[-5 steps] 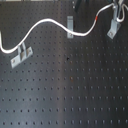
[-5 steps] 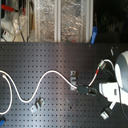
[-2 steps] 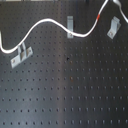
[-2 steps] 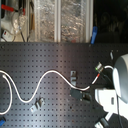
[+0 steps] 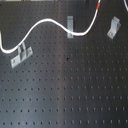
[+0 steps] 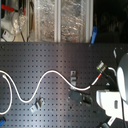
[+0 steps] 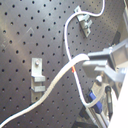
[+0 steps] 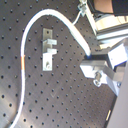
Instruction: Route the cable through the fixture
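The work surface is a black perforated breadboard [image 5: 65,95] carrying 3 silver metal pieces.

The cable [image 5: 47,22] is a white cord lying in a wave across the board. In the first exterior view it starts at the first exterior view's left edge, passes the long 2-pronged bracket [image 5: 21,55], arches up, dips across the narrow straight clip [image 5: 70,27] and rises toward the top edge, where its red band [image 5: 99,7] shows. In the second exterior view the same cable [image 6: 50,77] loops from the second exterior view's left, crests, drops past the clip [image 6: 74,76] and climbs to the red band [image 6: 104,73] beside the robot.

The fixture [image 5: 114,26], a short slanted angle bracket, stands at the first exterior view's upper right. The cable runs near it on the first exterior view's left; no contact is visible.

In the first wrist view the gripper [image 7: 92,64] has its jaws closed on the cable [image 7: 67,37]. The second wrist view shows the cable [image 8: 30,60] curving around a bracket [image 8: 48,47] without touching it.
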Tool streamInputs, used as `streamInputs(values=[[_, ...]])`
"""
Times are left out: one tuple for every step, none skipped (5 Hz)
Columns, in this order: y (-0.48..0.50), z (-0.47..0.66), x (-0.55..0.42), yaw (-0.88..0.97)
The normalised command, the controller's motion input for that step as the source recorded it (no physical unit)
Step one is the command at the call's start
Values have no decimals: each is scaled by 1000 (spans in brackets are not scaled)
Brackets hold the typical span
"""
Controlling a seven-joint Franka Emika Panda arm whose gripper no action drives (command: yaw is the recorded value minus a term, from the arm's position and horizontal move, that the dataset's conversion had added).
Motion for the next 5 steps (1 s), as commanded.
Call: streamInputs(values=[[220, -590, -244, 0], [189, -264, -65, 0], [-11, 0, 0, 0], [-212, 311, 160, -183], [-325, 281, 61, -151]])
